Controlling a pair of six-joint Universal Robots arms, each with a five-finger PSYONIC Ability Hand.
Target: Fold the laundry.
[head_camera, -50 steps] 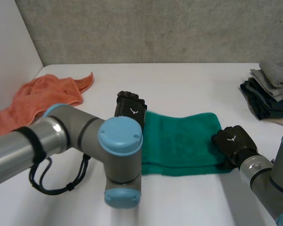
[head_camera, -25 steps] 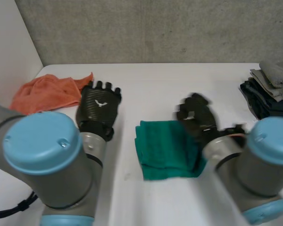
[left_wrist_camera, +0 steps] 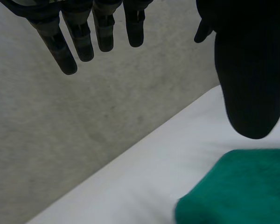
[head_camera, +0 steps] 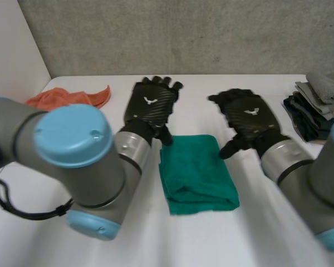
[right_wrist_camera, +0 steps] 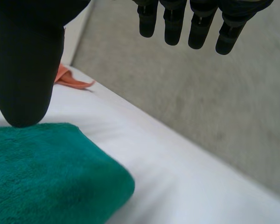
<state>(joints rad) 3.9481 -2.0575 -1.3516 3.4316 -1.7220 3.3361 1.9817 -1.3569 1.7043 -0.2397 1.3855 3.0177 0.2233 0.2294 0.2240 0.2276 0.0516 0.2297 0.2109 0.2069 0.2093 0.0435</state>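
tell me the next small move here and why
Probably lower the right hand onto the folded green towel on the white table. The green terry towel already lies folded, the left hand is open too, neither holds anything, and the towel is not yet on the stack at the right.

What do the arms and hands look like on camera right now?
The left arm and right arm are thick grey cylinders with round joints closed by light-blue caps. The left hand and right hand are black, with a woven, carbon-like pattern on the back and a small white logo on each. Their fingers are slim with rounded tips.
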